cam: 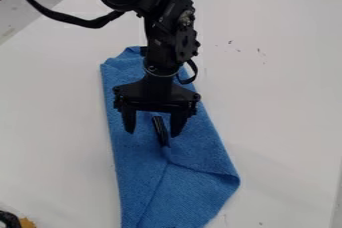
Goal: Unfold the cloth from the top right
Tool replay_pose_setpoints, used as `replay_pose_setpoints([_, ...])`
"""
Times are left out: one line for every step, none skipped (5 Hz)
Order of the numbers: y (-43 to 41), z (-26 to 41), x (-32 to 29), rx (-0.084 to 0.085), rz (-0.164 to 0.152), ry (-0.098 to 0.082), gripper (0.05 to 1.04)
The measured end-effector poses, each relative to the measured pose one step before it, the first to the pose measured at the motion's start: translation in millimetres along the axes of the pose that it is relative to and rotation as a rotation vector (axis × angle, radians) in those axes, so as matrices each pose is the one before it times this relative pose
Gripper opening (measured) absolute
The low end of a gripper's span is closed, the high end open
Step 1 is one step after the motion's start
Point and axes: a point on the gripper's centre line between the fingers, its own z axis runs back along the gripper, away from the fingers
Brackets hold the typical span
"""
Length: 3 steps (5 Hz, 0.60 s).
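The black gripper (153,132) hangs over the middle of the blue cloth (188,194), its two fingers spread wide with no cloth held between them. Long and folded, the cloth runs from behind the arm down to the view's bottom edge. A fold line crosses its lower part, and a raised, folded corner sticks out at the lower right. Part of the cloth's upper stretch is hidden by the arm. Between the fingers shows a short black piece (160,131); whether it belongs to the gripper or lies on the cloth I cannot tell.
The cloth lies on a white table (280,97). A black and yellow object (25,222) shows at the bottom left corner. Dark items stand beyond the table's far edge at the top right, and a black cable (70,19) loops from the arm at the upper left.
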Motion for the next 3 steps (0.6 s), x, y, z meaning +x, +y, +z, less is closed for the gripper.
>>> replay_pose_setpoints([-1.96,-5.38,3.54,-0.0198,-0.0004,-0.0116,1.0])
replay_pose_setpoints([0.64,-5.26,-0.08,-0.0053,-0.014,0.0247,0.945])
replay_pose_setpoints([0.84,-4.97,1.79,-0.0025,-0.0175,0.0134,0.697])
